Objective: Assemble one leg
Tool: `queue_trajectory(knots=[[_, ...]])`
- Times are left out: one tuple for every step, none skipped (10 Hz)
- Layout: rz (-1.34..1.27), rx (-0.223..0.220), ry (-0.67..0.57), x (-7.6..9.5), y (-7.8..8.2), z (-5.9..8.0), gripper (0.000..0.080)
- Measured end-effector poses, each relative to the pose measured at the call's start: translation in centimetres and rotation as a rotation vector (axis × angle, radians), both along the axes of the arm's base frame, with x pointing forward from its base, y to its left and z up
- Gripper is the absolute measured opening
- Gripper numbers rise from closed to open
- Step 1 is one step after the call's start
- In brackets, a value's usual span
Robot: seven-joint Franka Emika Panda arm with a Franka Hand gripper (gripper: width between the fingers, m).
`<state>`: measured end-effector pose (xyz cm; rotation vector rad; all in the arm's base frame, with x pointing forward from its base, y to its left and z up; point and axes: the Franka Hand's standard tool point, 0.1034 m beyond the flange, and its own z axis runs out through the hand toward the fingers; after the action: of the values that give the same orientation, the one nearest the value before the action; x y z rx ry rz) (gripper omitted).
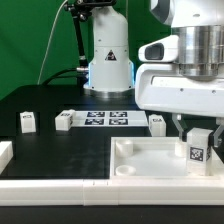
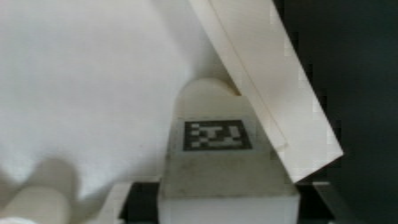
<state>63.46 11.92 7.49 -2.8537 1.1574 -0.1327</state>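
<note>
The gripper (image 1: 198,135) is clamped on 1 leg (image 1: 197,150), holding it upright at the white tray-like piece's (image 1: 140,165) corner at the exterior view's right (tag facing out). I judge the seating step is in hand; next comes turning the leg in the recess to screw it in. 3 more legs (image 1: 28,121) wait on the dark surface (image 1: 60,150) beside 1 marker board (image 1: 107,118).
</note>
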Motion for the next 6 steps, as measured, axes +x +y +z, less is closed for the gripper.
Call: queue_trajectory(knots=[[-0.131,0.009,0.002,-0.02,-0.01,0.02,0.0291],[-0.208,0.013,0.002,-0.03,-0.04,0.02,0.0291],[-0.264,0.019,0.003,-0.04,-0.04,0.02,0.0291],[-0.331,0.024,0.005,-0.06,-0.06,0.02,0.0291],[-0.338,0.024,0.005,-0.07,-0.07,0.01,0.0291],[-0.313,0.021,0.005,-0.09,-0.06,-0.05,0.0357]])
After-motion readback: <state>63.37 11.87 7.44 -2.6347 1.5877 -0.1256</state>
